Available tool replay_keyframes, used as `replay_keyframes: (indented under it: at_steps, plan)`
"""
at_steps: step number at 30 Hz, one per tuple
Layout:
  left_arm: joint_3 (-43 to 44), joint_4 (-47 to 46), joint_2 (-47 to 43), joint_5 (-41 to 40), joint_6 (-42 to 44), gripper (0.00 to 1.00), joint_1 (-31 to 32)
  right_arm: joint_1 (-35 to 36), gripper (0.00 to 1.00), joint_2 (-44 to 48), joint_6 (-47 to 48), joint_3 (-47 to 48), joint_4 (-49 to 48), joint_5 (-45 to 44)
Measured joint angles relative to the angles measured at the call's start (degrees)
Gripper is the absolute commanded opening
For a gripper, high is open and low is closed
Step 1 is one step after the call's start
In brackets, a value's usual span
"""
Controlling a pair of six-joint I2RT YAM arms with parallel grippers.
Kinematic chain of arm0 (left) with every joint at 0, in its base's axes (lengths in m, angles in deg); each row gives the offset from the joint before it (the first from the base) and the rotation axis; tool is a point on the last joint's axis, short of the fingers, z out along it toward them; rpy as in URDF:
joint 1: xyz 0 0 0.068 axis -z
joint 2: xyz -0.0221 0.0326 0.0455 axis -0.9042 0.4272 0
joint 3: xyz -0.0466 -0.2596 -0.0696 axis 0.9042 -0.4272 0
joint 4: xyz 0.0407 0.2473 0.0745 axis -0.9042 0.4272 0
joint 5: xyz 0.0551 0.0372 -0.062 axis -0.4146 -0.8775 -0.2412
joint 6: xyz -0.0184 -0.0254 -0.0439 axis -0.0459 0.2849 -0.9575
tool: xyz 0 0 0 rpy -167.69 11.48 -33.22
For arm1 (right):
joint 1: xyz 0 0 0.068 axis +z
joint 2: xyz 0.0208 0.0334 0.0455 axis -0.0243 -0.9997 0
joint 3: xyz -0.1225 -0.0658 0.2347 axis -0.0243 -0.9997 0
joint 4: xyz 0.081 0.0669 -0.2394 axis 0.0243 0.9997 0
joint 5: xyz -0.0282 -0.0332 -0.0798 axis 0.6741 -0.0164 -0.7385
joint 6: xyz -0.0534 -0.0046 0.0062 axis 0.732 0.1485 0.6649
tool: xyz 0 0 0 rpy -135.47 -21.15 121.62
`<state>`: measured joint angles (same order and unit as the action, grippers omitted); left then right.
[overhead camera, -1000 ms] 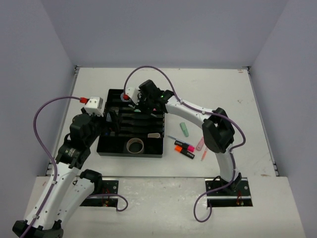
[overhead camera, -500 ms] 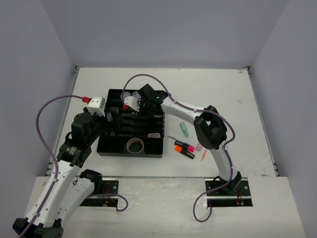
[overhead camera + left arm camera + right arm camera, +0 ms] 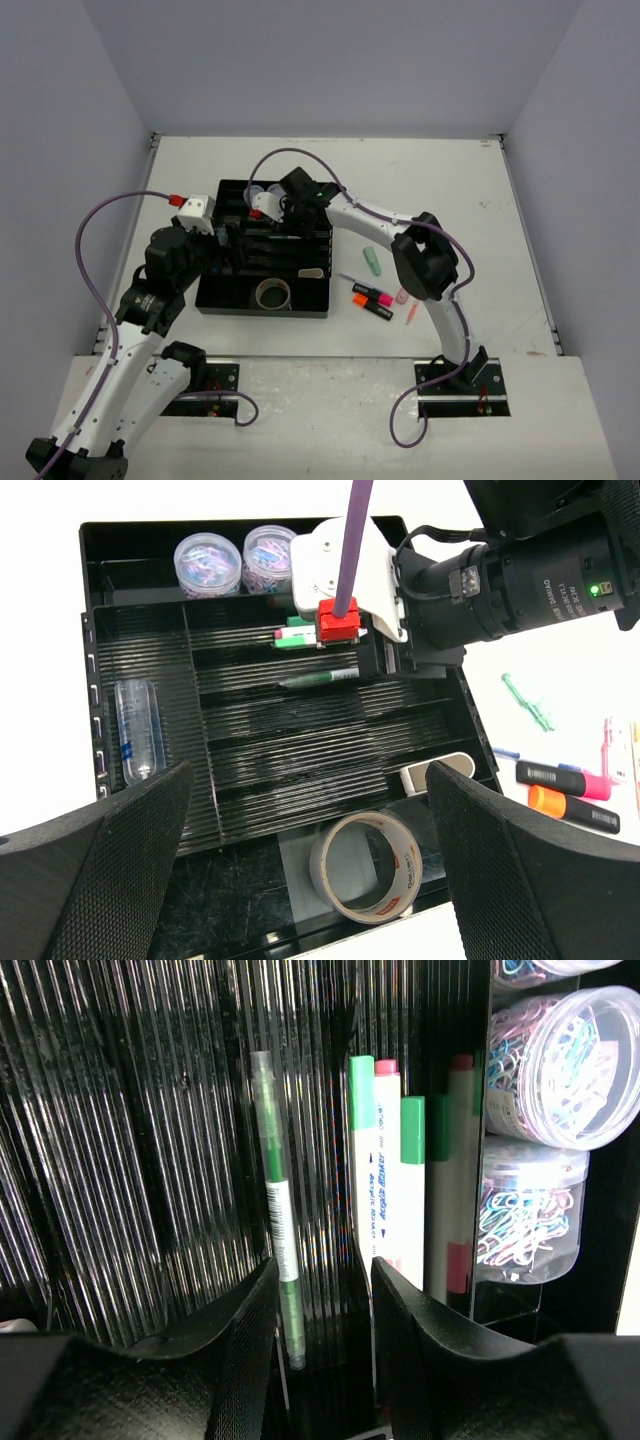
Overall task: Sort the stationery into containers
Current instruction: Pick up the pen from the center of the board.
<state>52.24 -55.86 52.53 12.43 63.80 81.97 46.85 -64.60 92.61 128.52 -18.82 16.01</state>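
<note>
Tape roll (image 3: 272, 293) is lying flat in the wide near section of the black organiser tray (image 3: 88, 710). The left gripper (image 3: 308, 775) is hovering above that near part, its jaws standing spread wide and holding nothing. A clear tube (image 3: 140, 728) with blue on it is lying in the tray's left compartment. On the table (image 3: 450, 180) just right of the tray, an orange highlighter (image 3: 372, 308) and a pink highlighter (image 3: 372, 293) are lying side by side, and a green highlighter (image 3: 371, 260) is lying a little farther back. Deeper in, the right gripper (image 3: 325, 1270) is hanging low over the narrow slots with its fingers parted, and a green pen (image 3: 275, 1220) is lying in the slot and running down between them; whether either finger is touching it I cannot tell. Green-capped markers (image 3: 375, 1170) are lying in the next slot, and three clear tubs (image 3: 208, 562) of coloured clips are sitting in the far row.
</note>
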Motion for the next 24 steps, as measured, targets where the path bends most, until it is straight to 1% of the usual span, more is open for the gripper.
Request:
replay_keyframes:
  at_steps: [5,7,9,11,13,15,17,19,20,22,24]
  plan:
    - [0.0,0.0,0.14,0.13,0.0,1.0,0.0,-0.13,0.43,0.37,-1.51,-0.13,0.19,-0.57]
    - [0.0,0.0,0.12,-0.11,0.0,1.0,0.0,-0.28,0.44,2.11,-3.58,-1.03,0.39,-0.68]
    - [0.0,0.06,0.06,-0.98,-0.01,1.0,0.0,-0.86,0.45,6.53,-8.04,-4.51,-1.57,-0.95]
    - [0.0,0.24,-0.2,-2.61,-0.04,1.0,0.0,-2.3,0.49,14.94,-14.49,-11.77,-3.9,-1.52]
    - [0.0,0.46,-0.65,-4.09,-0.07,1.0,-0.02,-5.26,0.52,27.34,-23.52,-21.76,-6.42,-4.06]
    - [0.0,0.74,-1.05,-4.95,-0.1,1.0,-0.04,-9.88,0.55,39.69,-32.8,-30.61,-8.13,-8.31]
    - [0.0,0.97,-1.17,-5.3,-0.11,1.0,-0.01,-14.98,0.56,48.99,-43.0,-37.2,-8.38,-12.64]
    - [0.0,1.13,-1.15,-5.69,-0.11,1.0,0.26,-18.84,0.55,54.52,-51.64,-42.91,-7.1,-15.45]
    - [0.0,1.24,-1.15,-5.93,-0.13,1.0,0.45,-19.76,0.54,55.79,-54.22,-44.85,-6.45,-16.27]
    - [0.0,1.36,-1.14,-6.4,-0.2,1.0,1.09,-21.78,0.5,57.28,-61.75,-50.91,-3.6,-17.4]
    - [0.0,1.39,-1.08,-6.58,-0.23,1.0,2.06,-23.15,0.45,57.42,-66.25,-56.07,-1.38,-16.93]
